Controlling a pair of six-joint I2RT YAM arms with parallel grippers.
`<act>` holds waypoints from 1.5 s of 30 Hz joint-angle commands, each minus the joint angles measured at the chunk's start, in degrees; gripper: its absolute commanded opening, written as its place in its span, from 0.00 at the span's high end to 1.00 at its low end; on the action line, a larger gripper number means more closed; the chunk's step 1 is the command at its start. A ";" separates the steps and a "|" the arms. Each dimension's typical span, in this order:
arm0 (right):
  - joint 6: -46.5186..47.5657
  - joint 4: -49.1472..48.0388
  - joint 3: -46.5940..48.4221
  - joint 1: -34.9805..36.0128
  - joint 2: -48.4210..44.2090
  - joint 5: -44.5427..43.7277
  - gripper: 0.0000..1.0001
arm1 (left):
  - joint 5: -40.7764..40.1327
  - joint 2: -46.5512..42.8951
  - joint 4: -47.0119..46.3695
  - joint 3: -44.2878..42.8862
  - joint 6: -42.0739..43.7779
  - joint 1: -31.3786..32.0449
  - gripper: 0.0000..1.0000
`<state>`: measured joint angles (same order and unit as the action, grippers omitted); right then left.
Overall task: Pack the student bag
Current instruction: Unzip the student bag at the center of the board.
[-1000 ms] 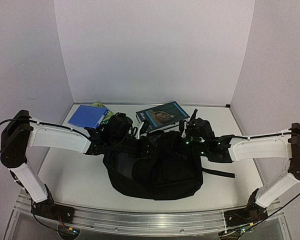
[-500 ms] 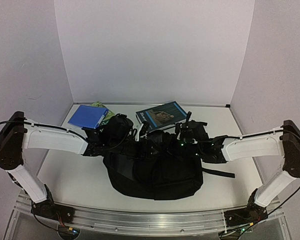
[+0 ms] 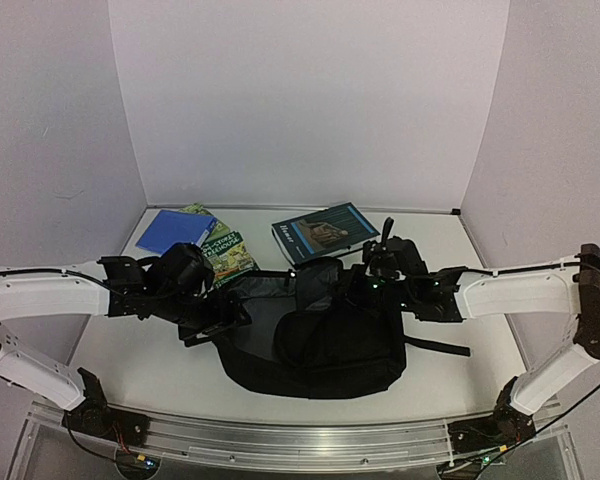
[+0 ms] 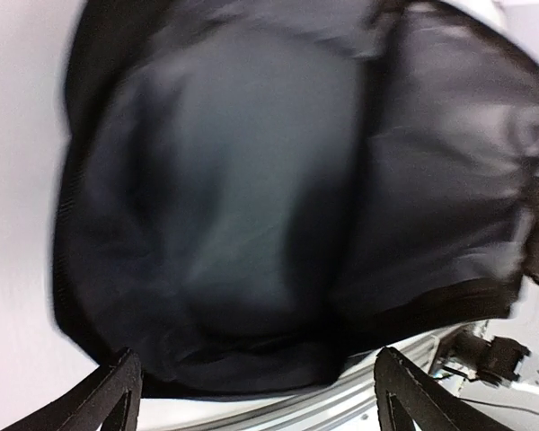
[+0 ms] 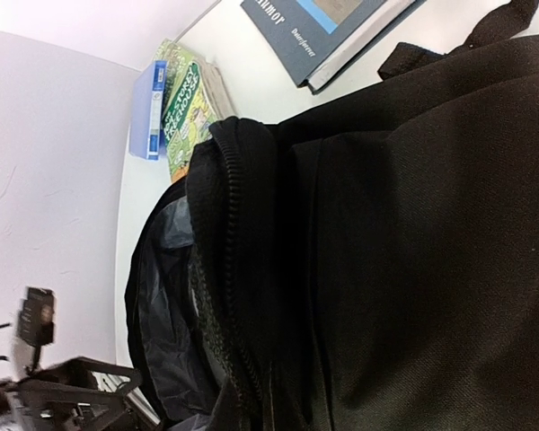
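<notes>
White desk [image 3: 130,350] between pale walls is occupied at its middle by the black student bag [image 3: 330,350], laid flat with its grey-lined mouth gaping, at whose left edge the left hand [image 4: 256,377] is spread wide, while the right hand [image 3: 372,272] is closed tight at the raised zip rim, a dark blue book [image 3: 325,230] being seen just behind.

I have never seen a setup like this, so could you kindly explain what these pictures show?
Two robot arms, each ending in a two-finger gripper, are bolted to a white table. One picture looks down from above and behind them; the other two come from cameras on the wrists. On the table lies a black student bag, unzipped, with grey lining showing. Behind it lie a blue book, a green book and a dark book. The left gripper is open and holds nothing. The right gripper is shut, apparently pinching the bag's upper edge.
</notes>
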<state>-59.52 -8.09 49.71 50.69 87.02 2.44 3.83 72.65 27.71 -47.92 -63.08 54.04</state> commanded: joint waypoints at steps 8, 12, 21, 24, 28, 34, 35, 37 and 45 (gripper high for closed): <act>2.31 0.68 -0.25 -0.83 -2.64 -2.44 1.00 | 4.49 -0.02 -2.56 7.37 -8.41 -0.09 0.08; 2.81 1.55 0.10 -0.81 -3.74 -2.66 1.00 | 6.21 3.70 -3.62 7.33 -8.37 -0.10 0.14; 6.01 6.66 1.84 -1.20 -7.74 -5.76 1.00 | 2.67 3.20 -1.64 8.24 -6.61 -1.01 0.88; 9.67 10.37 2.98 -2.34 -10.40 -4.82 1.00 | 2.99 1.65 -1.34 9.13 -4.07 -4.57 0.98; 15.18 17.45 4.65 -4.56 -12.78 -3.27 1.00 | 3.96 -0.28 -1.49 9.97 -0.79 -8.47 1.00; 18.82 22.41 0.52 -8.62 -13.50 -1.54 1.00 | 4.10 -1.39 -0.22 13.51 0.32 -11.88 1.00; 18.56 22.38 -0.36 -9.01 -13.05 -1.36 1.00 | 3.91 -1.45 -0.42 14.19 0.29 -12.02 1.00; 17.62 22.34 -2.37 -9.57 -11.73 -1.88 1.00 | 3.31 -1.35 -0.68 15.39 0.05 -12.28 1.00; 14.61 20.09 -4.66 -10.01 -1.84 -5.40 1.00 | 3.86 1.71 -1.73 13.97 3.17 -12.65 0.99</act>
<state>-44.29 11.14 45.94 42.38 80.76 3.63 9.55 72.62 21.20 -33.28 -63.93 42.41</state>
